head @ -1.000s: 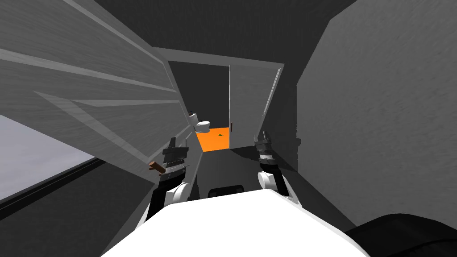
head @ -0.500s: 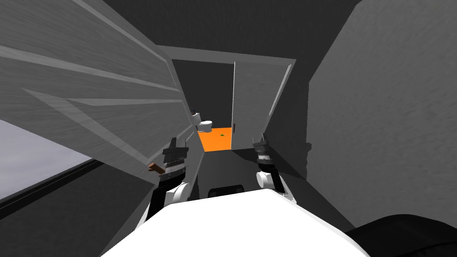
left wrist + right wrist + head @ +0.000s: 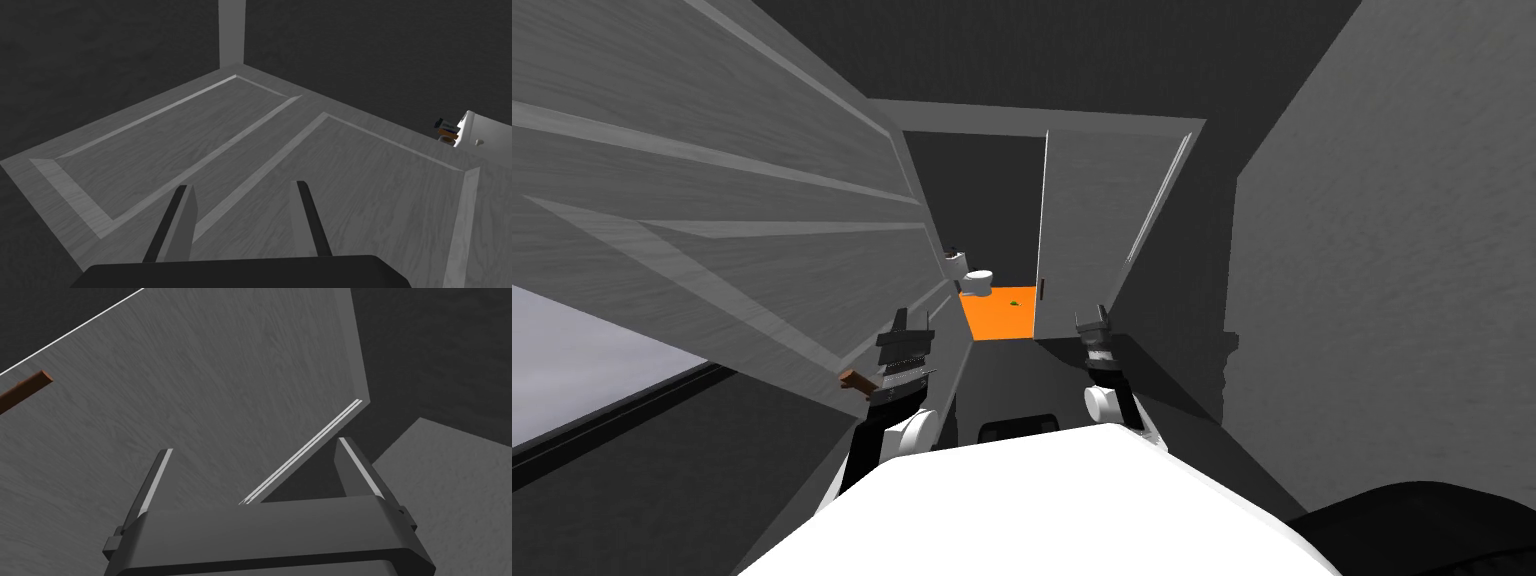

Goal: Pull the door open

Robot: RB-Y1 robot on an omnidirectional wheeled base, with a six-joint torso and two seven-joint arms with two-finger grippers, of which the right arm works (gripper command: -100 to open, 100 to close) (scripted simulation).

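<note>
Grey panelled door (image 3: pixel 762 250) at left, left tool (image 3: pixel 241 185) spread beside brown handle (image 3: pixel 855 381)

The left hand (image 3: pixel 910 322) and right hand (image 3: pixel 1092 318) are alike: each has a dark box body (image 3: pixel 265 533) carrying two thin, blade-like grey fingers (image 3: pixel 181 225) with darker outer faces. On the right pair, pale strips line the edges. Behind each box, a ribbed black-and-light wrist section (image 3: pixel 902 368) leads to a white rounded forearm joint (image 3: pixel 913 432) flanked by dark links.
</note>
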